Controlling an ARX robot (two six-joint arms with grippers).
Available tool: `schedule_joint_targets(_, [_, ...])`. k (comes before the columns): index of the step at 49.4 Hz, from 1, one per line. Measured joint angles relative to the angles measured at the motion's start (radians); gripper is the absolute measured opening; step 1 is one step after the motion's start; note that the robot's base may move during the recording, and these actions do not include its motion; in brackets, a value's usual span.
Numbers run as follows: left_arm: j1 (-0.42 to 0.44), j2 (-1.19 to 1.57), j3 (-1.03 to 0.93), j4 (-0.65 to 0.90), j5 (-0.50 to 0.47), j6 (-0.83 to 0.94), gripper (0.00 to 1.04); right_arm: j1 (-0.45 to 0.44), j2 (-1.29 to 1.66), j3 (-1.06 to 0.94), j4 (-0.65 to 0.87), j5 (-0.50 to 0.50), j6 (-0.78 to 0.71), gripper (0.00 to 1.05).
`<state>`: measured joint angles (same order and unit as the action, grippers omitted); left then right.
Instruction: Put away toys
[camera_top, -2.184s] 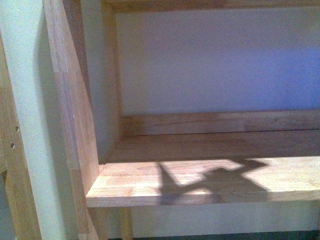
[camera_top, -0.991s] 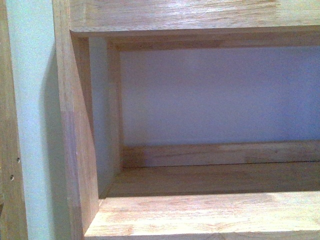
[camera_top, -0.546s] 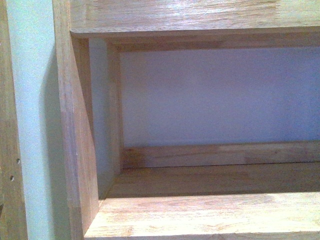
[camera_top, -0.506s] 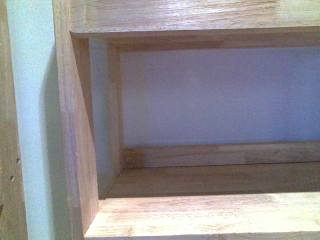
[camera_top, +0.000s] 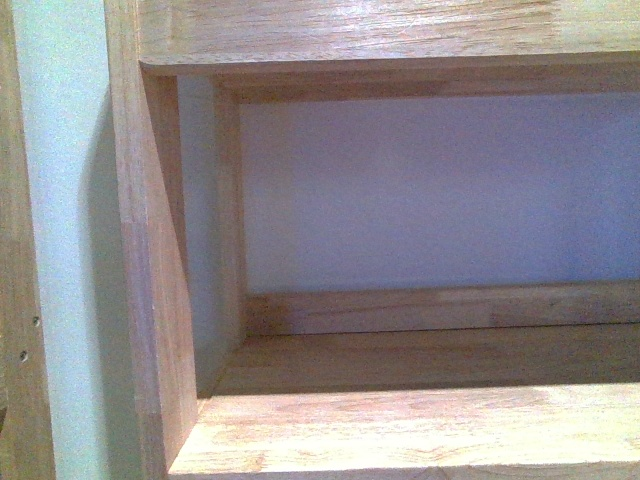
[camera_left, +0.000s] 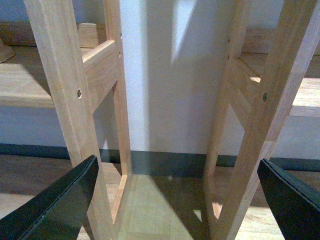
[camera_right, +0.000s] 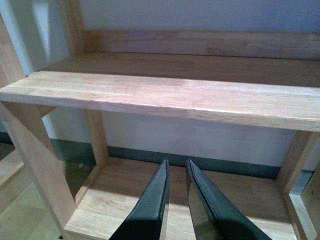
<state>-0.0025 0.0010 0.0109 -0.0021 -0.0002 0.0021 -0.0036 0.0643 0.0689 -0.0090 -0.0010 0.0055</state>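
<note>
The orange-yellow plush toy is out of view in every frame. My left gripper (camera_left: 177, 167) is open and empty, its two black fingers (camera_left: 55, 207) wide apart, facing the gap between two wooden shelf units' legs. My right gripper (camera_right: 176, 165) is shut and empty, its black fingers (camera_right: 150, 210) nearly together, pointing at a low wooden shelf board under a middle shelf. Neither gripper shows in the front view.
The front view shows a wooden shelf compartment (camera_top: 420, 430) with a side panel (camera_top: 150, 280) on the left and a white back wall. The left wrist view shows wooden uprights (camera_left: 60, 85) and a dark skirting board (camera_left: 165, 162). The right wrist view shows a shelf board (camera_right: 160, 95).
The front view has risen: the shelf board now sits lower in the frame, the upper shelf edge has come into view, and the arm's shadow on the board is gone.
</note>
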Motion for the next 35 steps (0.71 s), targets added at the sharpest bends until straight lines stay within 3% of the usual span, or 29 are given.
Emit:
schedule_joint_targets(32, [0.000,0.000,0.000,0.000,0.000,0.000,0.99,0.000,-0.057,-0.056,0.005,0.001,0.000,0.16])
schedule_joint_targets(35, [0.000,0.000,0.000,0.000,0.000,0.000,0.99,0.000,-0.057,-0.056,0.005,0.001,-0.002,0.24])
